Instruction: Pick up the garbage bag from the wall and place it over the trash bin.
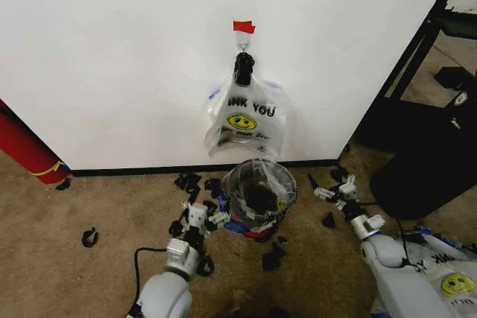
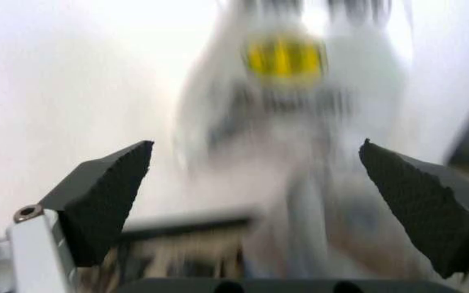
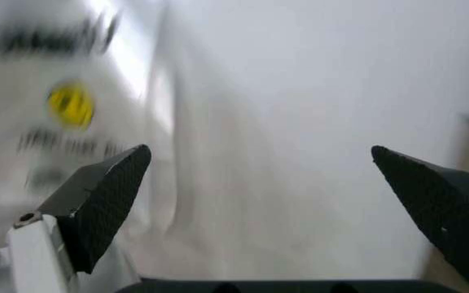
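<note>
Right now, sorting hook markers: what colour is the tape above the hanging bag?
Red tape, clearest in the head view, above the garbage bag.

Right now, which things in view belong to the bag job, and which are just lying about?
Job:
- garbage bag, hanging from the hook on the wall
- trash bin below it, already holding a clear liner
- left gripper and right gripper, both open, flanking the bin

Lying about:
- black scraps on the carpet
- red roll
- big black container

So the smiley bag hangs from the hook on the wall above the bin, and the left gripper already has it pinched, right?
Not quite. The garbage bag does hang on the wall above the trash bin, but the head view shows the left gripper low beside the bin, open and holding nothing.
</note>
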### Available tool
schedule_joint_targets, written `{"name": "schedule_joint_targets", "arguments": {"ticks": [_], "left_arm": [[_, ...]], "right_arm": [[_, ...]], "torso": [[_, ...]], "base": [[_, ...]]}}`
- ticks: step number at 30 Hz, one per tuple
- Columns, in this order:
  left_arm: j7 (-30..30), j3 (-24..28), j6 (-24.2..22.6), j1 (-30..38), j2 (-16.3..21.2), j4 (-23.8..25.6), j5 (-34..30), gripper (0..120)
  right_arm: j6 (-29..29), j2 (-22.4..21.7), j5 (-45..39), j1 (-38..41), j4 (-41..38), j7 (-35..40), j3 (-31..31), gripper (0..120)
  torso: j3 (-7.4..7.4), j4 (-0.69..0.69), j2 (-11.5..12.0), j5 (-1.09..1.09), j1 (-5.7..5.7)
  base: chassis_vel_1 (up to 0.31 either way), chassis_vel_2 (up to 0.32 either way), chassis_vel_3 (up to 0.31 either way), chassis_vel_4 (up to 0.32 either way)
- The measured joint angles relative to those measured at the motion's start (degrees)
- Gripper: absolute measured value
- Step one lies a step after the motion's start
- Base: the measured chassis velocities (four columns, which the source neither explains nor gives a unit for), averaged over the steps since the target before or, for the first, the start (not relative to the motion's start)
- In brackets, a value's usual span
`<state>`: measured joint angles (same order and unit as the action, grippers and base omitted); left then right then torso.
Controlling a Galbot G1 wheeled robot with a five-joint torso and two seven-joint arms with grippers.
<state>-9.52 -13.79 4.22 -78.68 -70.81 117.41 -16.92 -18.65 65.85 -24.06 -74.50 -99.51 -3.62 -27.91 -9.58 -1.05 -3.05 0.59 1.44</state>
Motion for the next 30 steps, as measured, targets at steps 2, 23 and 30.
{"name": "schedule_joint_targets", "arguments": {"ticks": [2, 23, 30], "left_arm": [[3.22, -3.65, 2.09, 0.33, -1.61, 2.43, -2.11, 100], [10.15, -13.29, 3.54, -3.29, -5.20, 8.40, 1.04, 100], [9.98, -11.73, 4.15, -4.66, -6.09, 7.81, 4.53, 100]], "right_arm": [[6.10, 1.36, -1.41, -5.47, -10.80, 8.71, 0.69, 100], [0.85, 10.37, 10.78, -13.79, -23.44, 5.97, 6.45, 100], [0.53, 10.01, 13.94, -11.81, -20.03, 7.49, 6.21, 100]], "torso": [[0.00, -0.01, 0.00, -0.01, 0.00], [-0.01, 0.02, 0.00, -0.01, 0.01], [-0.01, 0.02, 0.00, -0.01, 0.01]], "base": [[0.000, 0.000, 0.000, 0.000], [0.000, 0.000, 0.000, 0.000], [0.000, 0.000, 0.000, 0.000]]}}
